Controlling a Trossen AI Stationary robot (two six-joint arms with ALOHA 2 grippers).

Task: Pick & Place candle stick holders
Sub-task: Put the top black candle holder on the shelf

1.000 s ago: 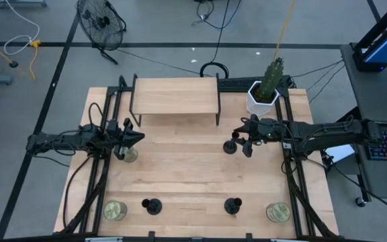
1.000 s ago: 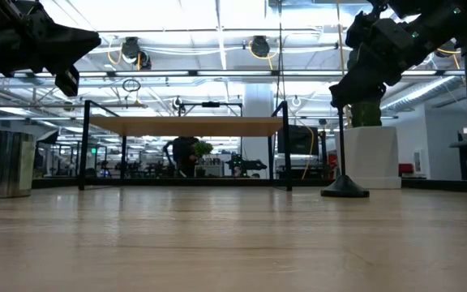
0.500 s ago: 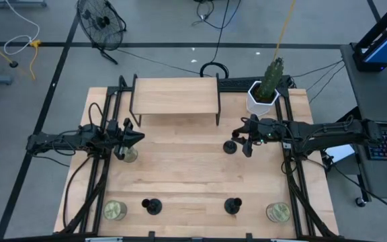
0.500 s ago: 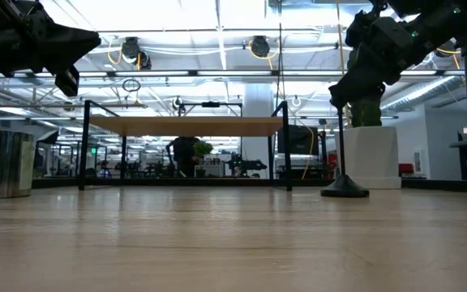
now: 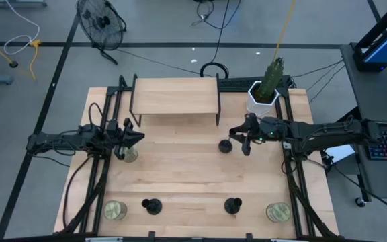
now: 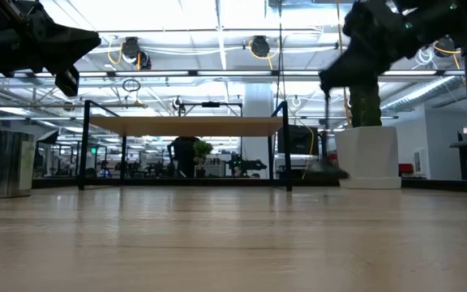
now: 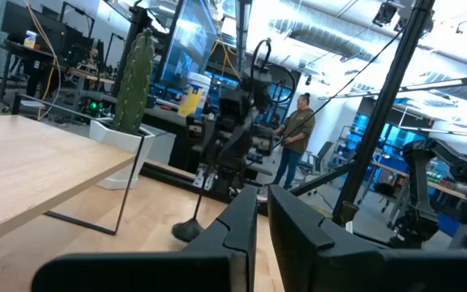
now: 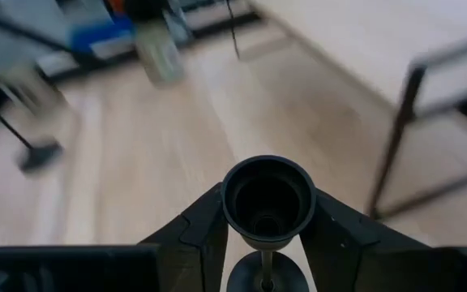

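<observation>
High view: the right gripper (image 5: 240, 136) has a holder (image 5: 225, 145) in its grip near the middle of the bench (image 5: 180, 175), just in front of the small wooden shelf (image 5: 175, 95). I judge this the carrying step, holder picked and now travelling toward the shelf side. Half a second ago the holder and gripper were a little farther toward the right edge; both have shifted inward. Two more holders (image 5: 152, 205) (image 5: 232, 205) stand untouched along the near edge between jar candles (image 5: 115, 210). The left gripper (image 5: 127, 137) waits at the left edge over another jar candle, unmoved.

Low view: the carried holder's base (image 6: 331, 173) is blurred and seems just off the bench, beside the white planter (image 6: 369, 156); earlier it stood sharp and farther right.

Left wrist view: its fingers (image 7: 237, 231) stand nearly together with only a thin gap, gripping nothing. The right arm with the holder (image 7: 191, 229) shows beyond.

Right wrist view: the fingers (image 8: 201, 227) are closed on the holder just under its cup (image 8: 267, 199). Next, I judge, comes a level set-down and a clean release so the thin stem does not tip.
</observation>
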